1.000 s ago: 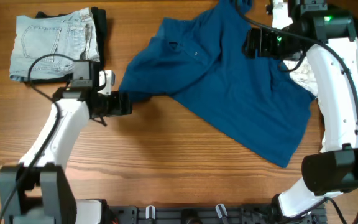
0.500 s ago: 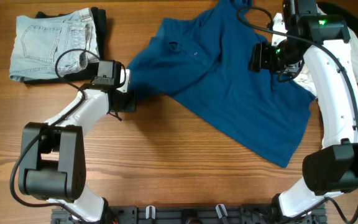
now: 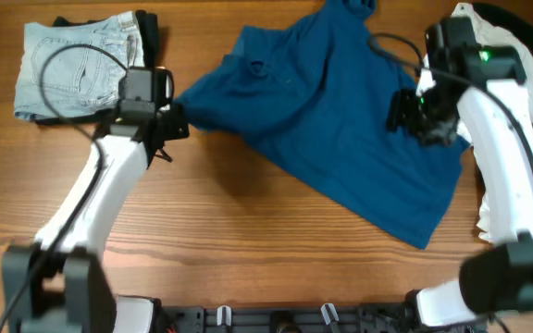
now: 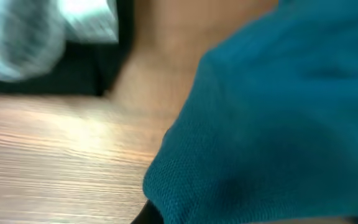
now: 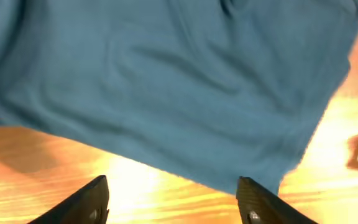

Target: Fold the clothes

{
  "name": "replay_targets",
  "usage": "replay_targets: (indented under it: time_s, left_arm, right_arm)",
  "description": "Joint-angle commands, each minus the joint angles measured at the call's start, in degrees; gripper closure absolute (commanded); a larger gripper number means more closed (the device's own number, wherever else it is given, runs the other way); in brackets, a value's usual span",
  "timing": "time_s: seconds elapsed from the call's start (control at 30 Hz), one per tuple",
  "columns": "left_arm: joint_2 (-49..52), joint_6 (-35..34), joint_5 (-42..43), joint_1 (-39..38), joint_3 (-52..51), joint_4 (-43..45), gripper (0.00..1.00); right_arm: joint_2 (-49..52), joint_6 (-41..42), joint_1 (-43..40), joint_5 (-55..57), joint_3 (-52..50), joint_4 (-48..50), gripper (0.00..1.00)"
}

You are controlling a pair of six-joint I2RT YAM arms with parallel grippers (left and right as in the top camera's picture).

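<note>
The large deep-blue garment (image 3: 340,120) lies spread and rumpled across the middle of the table. My left gripper (image 3: 176,120) is shut on its left corner, and in the left wrist view the blue cloth (image 4: 272,124) fills the right side of the frame down to the jaws. My right gripper (image 3: 400,109) hovers over the garment's right side. Its fingers (image 5: 93,200) stand open with bare wood between them and the blue cloth's (image 5: 166,81) edge just beyond. Light-blue denim shorts (image 3: 72,67) lie folded at the far left. A white garment with black (image 3: 498,20) shows at the far right, partly behind the right arm.
The shorts rest on a dark garment (image 3: 151,32) that sticks out at their right edge. The blurred shorts (image 4: 17,37) also appear in the left wrist view. Bare wooden table (image 3: 248,240) runs along the front.
My left gripper has shut on the blue garment's left corner and drawn it a little up and toward the far side. My right arm has moved toward the front over the garment's right side.
</note>
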Motion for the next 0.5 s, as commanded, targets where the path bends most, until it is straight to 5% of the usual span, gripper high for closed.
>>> replay_targets:
  time_s: [0.0,0.3,0.47]
  left_arm:
    - [-4.6,-1.6,-7.7,-0.1,1.2,0.4,0.96]
    - [-1.8,-1.7,-12.2,1.7,1.2,7.7,0.96]
    - [-1.4,-1.9,-12.2,6.4,1.2,8.7,0.96]
  right_arm:
    - [-5.2,2.6,-0.1,-1.1,-9.1,1.4,0.32]
    - [-6.9,7.1,9.7,-8.7,-25.8,4.7,0.32]
    - [-6.9,21.6,16.2,0.2,-29.7,4.7,0.33]
